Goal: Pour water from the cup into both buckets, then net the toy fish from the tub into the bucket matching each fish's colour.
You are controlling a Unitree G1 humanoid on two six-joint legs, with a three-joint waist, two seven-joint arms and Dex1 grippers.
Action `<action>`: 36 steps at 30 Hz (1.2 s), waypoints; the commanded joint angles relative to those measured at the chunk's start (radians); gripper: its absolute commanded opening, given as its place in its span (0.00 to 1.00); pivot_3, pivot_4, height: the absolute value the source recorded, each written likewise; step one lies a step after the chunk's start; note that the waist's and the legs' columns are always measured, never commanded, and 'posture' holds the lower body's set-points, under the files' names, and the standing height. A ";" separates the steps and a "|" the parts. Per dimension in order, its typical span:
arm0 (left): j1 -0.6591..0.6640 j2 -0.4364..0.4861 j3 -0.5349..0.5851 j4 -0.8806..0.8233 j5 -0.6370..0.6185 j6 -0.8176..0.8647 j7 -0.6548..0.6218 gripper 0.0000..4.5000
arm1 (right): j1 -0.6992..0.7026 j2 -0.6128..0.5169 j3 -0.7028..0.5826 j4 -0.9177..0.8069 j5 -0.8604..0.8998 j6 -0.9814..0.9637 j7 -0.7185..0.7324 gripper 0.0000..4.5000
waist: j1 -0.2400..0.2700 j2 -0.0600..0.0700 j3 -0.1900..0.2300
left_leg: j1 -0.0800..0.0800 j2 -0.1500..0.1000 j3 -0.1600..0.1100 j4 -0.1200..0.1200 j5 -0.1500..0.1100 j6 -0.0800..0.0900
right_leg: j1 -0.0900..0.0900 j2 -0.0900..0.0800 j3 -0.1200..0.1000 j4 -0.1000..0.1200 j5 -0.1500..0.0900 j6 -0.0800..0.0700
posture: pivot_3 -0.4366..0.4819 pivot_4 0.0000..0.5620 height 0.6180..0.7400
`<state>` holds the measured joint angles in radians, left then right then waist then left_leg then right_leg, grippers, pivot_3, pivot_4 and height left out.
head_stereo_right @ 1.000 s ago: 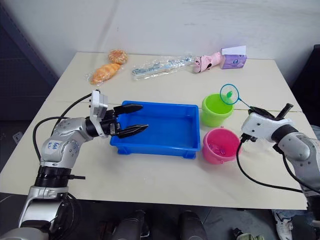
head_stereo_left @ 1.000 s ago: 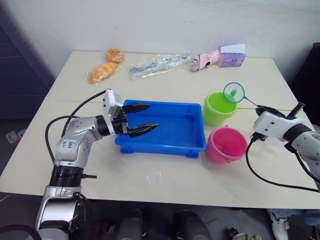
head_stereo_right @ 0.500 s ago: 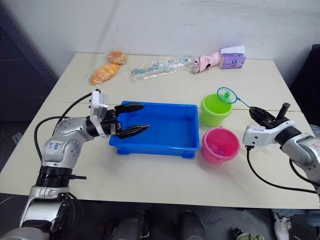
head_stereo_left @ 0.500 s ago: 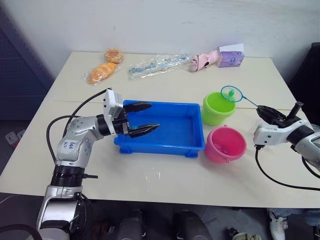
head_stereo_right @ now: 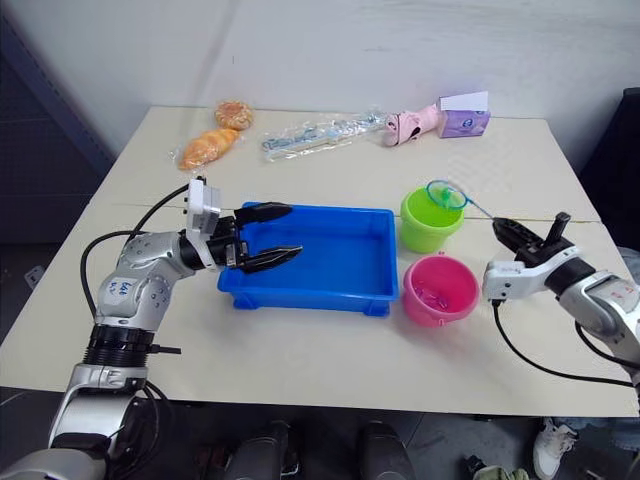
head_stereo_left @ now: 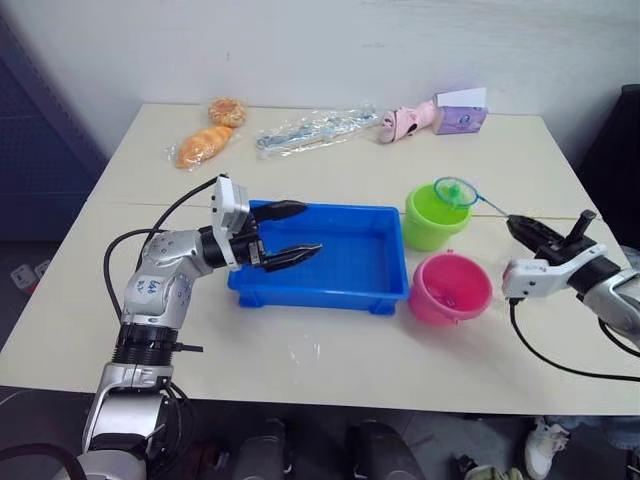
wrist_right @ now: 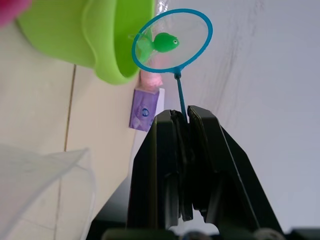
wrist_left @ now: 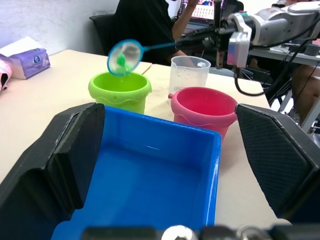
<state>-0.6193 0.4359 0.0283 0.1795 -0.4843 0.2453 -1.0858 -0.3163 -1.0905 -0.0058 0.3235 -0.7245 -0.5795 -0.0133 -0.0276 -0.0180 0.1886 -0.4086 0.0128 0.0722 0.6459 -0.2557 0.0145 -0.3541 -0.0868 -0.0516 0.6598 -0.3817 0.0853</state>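
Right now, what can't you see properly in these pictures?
- Inside the pink bucket: head views, contents too small to tell.
- Tub floor: left wrist view, partly hidden by the left gripper's fingers.
- Cup: left wrist view, base behind the pink bucket, water level unclear.
- Net handle: right wrist view, its end hidden inside the right gripper.

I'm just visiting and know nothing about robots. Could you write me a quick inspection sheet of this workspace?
Surface: pale table, two boards with a seam.
Job's things: blue tub; green bucket; pink bucket; clear cup to the right of the pink bucket; net, holding a green fish, above the green bucket.
Clutter: pastries, plastic bag, pink toy, purple tissue pack, all at the far edge.
Grippers: left gripper open over the tub; right gripper shut on the net's handle.
Cables: black cables on both arms.
Surroundings: white wall; seated person.
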 commanded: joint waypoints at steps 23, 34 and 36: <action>0.014 -0.001 0.013 0.035 0.016 -0.081 -0.030 0.99 | -0.087 -0.023 0.048 0.109 0.006 -0.052 -0.062 0.00 | 0.001 0.000 0.000 | 0.000 0.001 0.000 0.000 0.000 0.000 | 0.000 0.001 0.001 0.000 0.000 0.000 | 0.48 0.27 1.00; 0.029 -0.002 0.006 0.002 0.011 -0.064 -0.013 0.99 | -0.066 -0.013 0.053 0.098 0.023 -0.057 -0.044 0.00 | 0.000 0.000 0.000 | 0.001 0.001 0.001 0.001 0.000 0.000 | 0.000 0.002 0.002 0.001 0.000 0.000 | 0.48 0.27 1.00; 0.031 -0.001 0.005 -0.002 0.013 -0.062 -0.014 0.99 | -0.054 -0.007 0.059 0.076 0.020 -0.068 -0.046 0.00 | 0.000 0.000 0.000 | 0.001 0.002 0.001 0.001 0.000 0.000 | 0.000 0.002 0.002 0.001 0.000 0.000 | 0.48 0.27 1.00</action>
<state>-0.5901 0.4349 0.0260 0.2111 -0.4652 0.1867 -1.1025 -0.3725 -1.0934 0.0705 0.4301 -0.7226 -0.6363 -0.0491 -0.0281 -0.0177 0.1886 -0.4076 0.0147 0.0735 0.6464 -0.2554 0.0141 -0.3541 -0.0849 -0.0494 0.6607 -0.3817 0.0852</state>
